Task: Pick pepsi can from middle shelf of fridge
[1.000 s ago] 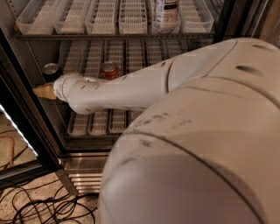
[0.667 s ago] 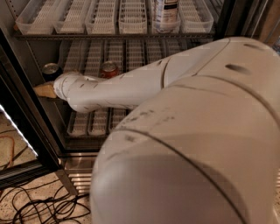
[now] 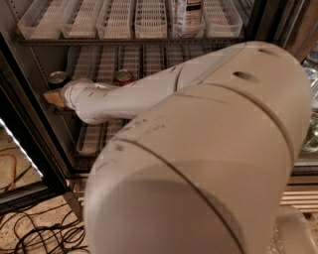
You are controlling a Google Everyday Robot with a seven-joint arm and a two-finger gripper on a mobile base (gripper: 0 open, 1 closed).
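The fridge (image 3: 30,116) stands open in front of me, its dark door frame at the left. The middle shelf (image 3: 144,59) carries long white slotted lanes. A dark can with a silver top, which I take for the pepsi can (image 3: 57,78), stands at the shelf's front left; most of its body is hidden. A red can (image 3: 123,76) stands a few lanes to its right. My white arm reaches in from the right. My gripper (image 3: 53,97), with a tan tip, sits just below and in front of the pepsi can, and I cannot tell whether it touches the can.
The top shelf (image 3: 119,22) holds shorter white lanes and a white bottle (image 3: 188,15). A lower rack of lanes (image 3: 92,139) lies under the arm. The arm's bulky near link (image 3: 208,163) hides the fridge's right half. Black cables (image 3: 35,233) lie on the floor at the left.
The arm's near link has swung to the left and uncovers the right edge of the view. The gripper end stays at about the same spot by the left can.
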